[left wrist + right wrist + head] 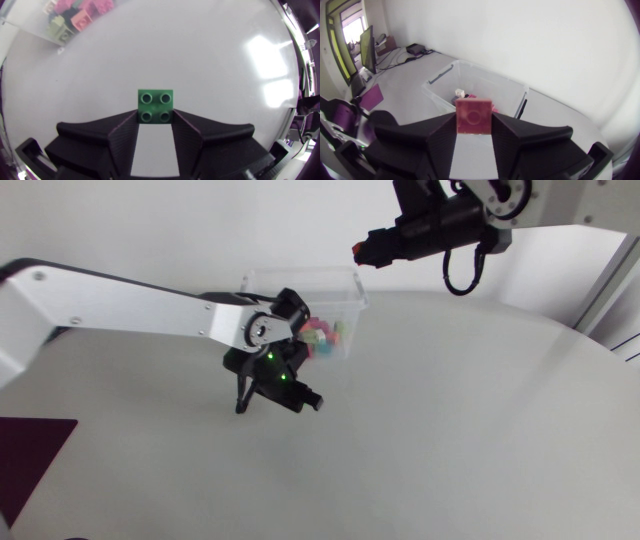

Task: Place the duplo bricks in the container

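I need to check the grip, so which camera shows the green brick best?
Left wrist view: the green brick sits close, studs showing, gripped between the left claw's fingertips. In the head view that claw hides it; the right wrist view doesn't show it.

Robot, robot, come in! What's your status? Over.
Left gripper shut on green square duplo brick. Right gripper shut on pink duplo brick, facing clear plastic container. Nothing seen blocking.

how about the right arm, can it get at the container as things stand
Probably yes. The right pincer, shut on a pink brick, hangs high by the container, whose open top lies unobstructed ahead of it. The left arm is low at the near wall, not over the opening.
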Motion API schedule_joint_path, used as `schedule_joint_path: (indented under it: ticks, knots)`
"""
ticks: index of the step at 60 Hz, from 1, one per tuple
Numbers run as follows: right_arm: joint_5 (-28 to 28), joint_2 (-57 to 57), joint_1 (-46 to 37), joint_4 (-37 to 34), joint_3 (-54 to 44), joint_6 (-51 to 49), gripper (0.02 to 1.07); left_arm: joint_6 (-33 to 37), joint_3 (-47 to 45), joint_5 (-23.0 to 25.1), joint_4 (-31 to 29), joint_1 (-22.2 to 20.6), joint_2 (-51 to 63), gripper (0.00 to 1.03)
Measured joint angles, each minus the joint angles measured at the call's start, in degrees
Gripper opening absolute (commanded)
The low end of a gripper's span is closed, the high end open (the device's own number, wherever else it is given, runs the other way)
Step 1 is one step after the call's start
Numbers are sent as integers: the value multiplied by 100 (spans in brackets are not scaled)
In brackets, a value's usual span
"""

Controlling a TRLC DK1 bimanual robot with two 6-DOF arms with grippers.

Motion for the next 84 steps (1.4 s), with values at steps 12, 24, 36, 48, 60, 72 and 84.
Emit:
schedule_joint_path:
  ticks: [12,24,36,48,60,72,84]
  knots:
    - [212,682,230,142,415,136,34,22,-442,2,378,245,-1215,25]
    - [466,1123,437,409,824,170,34,44,-505,0,699,649,-1727,25]
    - [616,1668,544,514,1292,170,34,44,-505,2,1213,876,-2033,25]
    - [721,2398,549,483,2000,170,35,44,-501,2,1641,1097,-2087,25]
    - [887,2944,531,46,2653,170,103,44,-302,50,2017,1241,-2028,25]
    - [942,2911,492,2,2581,173,103,44,-9,107,2474,1346,-1729,25]
    - [979,2081,461,352,1484,173,103,42,374,111,2815,1346,-1237,26]
